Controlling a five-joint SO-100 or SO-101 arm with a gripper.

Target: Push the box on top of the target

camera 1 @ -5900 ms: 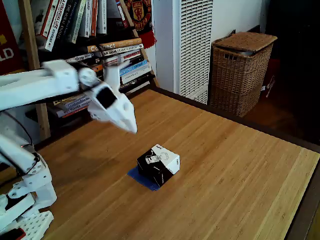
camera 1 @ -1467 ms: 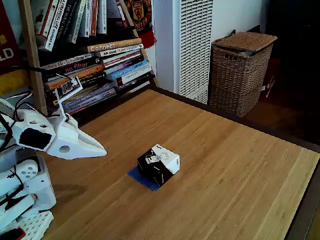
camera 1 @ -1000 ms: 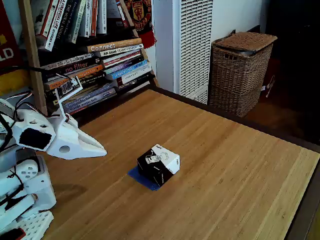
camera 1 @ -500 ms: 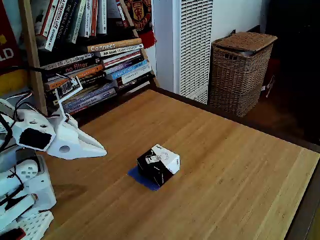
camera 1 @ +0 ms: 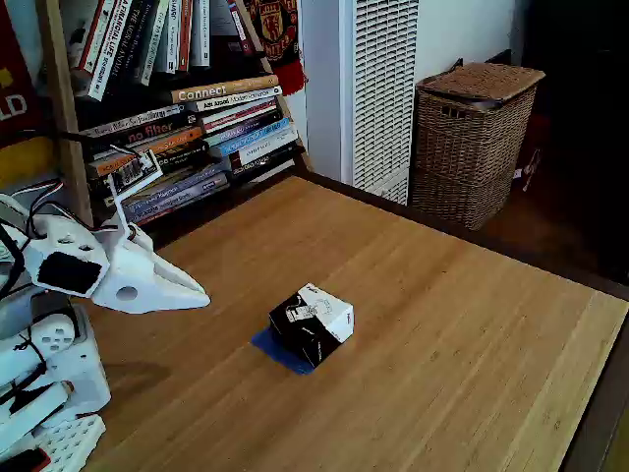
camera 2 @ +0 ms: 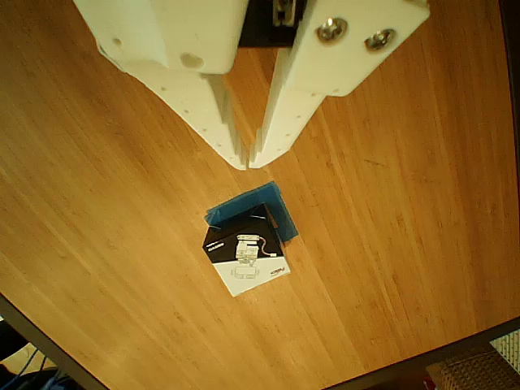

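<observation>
One black-and-white box [camera 2: 245, 260] partly covers the blue target [camera 2: 258, 203].

Open wooden worktop [camera 1: 442, 324] lies bare on every side of the box [camera 1: 313, 324], the lone obstacle at its centre, resting on the blue target [camera 2: 244, 205]. A clear stretch separates it from the gripper [camera 1: 201, 294]. Stacked books [camera 1: 187, 128] line the far edge.

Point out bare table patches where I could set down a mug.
Bare wood between the box and the table's right edge, and between box and bookshelf. Crowded spots: box sitting on the target, and the left corner under the pincer.
</observation>
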